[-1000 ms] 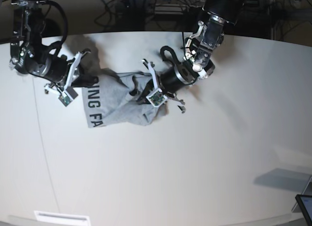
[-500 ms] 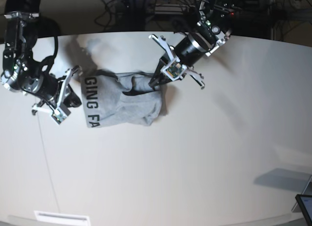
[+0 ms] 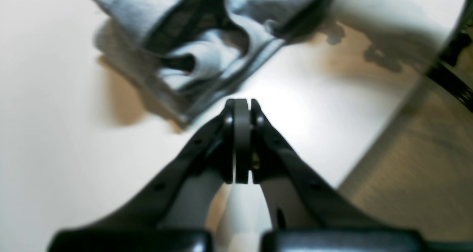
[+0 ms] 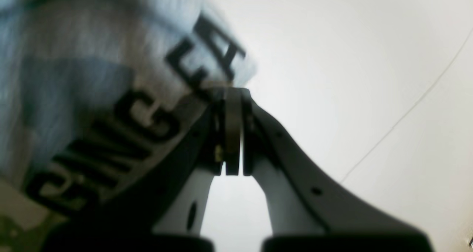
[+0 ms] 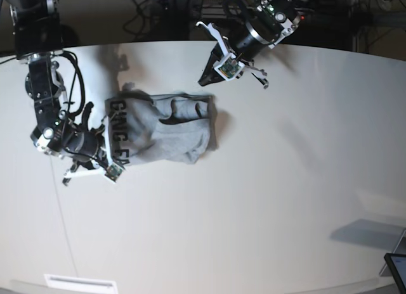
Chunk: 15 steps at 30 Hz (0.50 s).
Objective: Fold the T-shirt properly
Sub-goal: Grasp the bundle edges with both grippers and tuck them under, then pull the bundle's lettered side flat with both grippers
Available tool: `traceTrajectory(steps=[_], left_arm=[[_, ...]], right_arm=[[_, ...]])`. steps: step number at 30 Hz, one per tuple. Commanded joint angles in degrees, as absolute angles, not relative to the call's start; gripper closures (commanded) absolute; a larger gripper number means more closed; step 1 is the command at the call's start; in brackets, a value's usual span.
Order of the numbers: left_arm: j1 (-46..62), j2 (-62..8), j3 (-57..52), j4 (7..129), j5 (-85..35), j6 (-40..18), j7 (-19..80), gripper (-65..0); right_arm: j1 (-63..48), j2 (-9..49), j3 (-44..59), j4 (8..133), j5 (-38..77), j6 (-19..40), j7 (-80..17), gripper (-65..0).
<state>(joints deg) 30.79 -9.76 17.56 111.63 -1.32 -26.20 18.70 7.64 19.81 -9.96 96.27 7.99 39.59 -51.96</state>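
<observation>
The heather-grey T-shirt [image 5: 171,132] lies bunched on the white table [image 5: 266,199], with black letters "GING FA" along its left edge. My left gripper [image 5: 204,80] is shut and empty, above the table behind the shirt's top right corner. In the left wrist view it [image 3: 242,106] is apart from the rumpled shirt [image 3: 192,41]. My right gripper [image 5: 116,162] is shut at the shirt's lower left corner. In the right wrist view its tips [image 4: 231,93] meet the lettered edge [image 4: 111,108]. No cloth shows between the jaws.
The table's back edge [image 3: 388,133] runs close behind the left gripper, with floor and cables beyond. A dark screen corner [image 5: 396,265] sits at the bottom right. A white label [image 5: 79,282] lies at the front left edge.
The left gripper has pulled back up and away from the shirt's right side. The right gripper has swung down from the shirt's upper left to its lower left corner.
</observation>
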Motion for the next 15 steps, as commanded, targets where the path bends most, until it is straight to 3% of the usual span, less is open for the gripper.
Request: traceTrajectory(steps=[1, 15], left_arm=[[30.7, -10.7, 17.5, 112.4, -1.8, -25.6, 18.6, 0.0], [24.4, -10.0, 18.2, 102.2, -1.8, -25.5, 18.9, 0.0]], right_arm=[[9.0, 20.4, -9.9, 96.2, 8.1, 39.5, -50.9, 0.0], [16.2, 20.8, -10.2, 82.7, 8.0, 39.5, -46.3, 0.0]])
